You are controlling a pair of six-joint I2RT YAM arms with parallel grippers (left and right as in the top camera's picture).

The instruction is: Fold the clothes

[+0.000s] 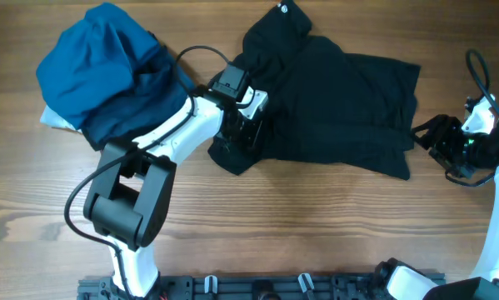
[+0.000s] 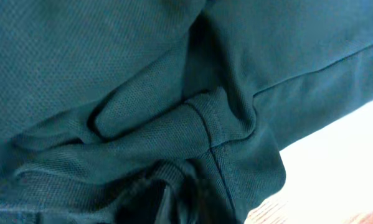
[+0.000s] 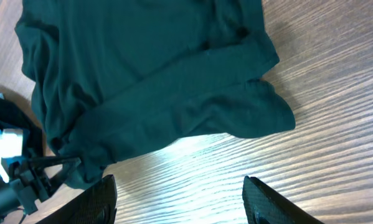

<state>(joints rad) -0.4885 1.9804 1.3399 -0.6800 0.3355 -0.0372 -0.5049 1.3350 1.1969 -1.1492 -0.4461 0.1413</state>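
Note:
The black shirt lies crumpled on the wooden table, its small white logo at the far edge. My left gripper sits on the shirt's left edge. In the left wrist view the fabric fills the frame and bunches into a ridge that runs down into the jaws, which are shut on the shirt. My right gripper stands open just off the shirt's right edge. Bare table shows between its fingers, with the shirt's hem a little ahead.
A bright-blue and navy bundle lies at the back left, touching the left arm, with something white under its left side. The left arm's wrist shows at the shirt's left edge. Bare wood runs along the front.

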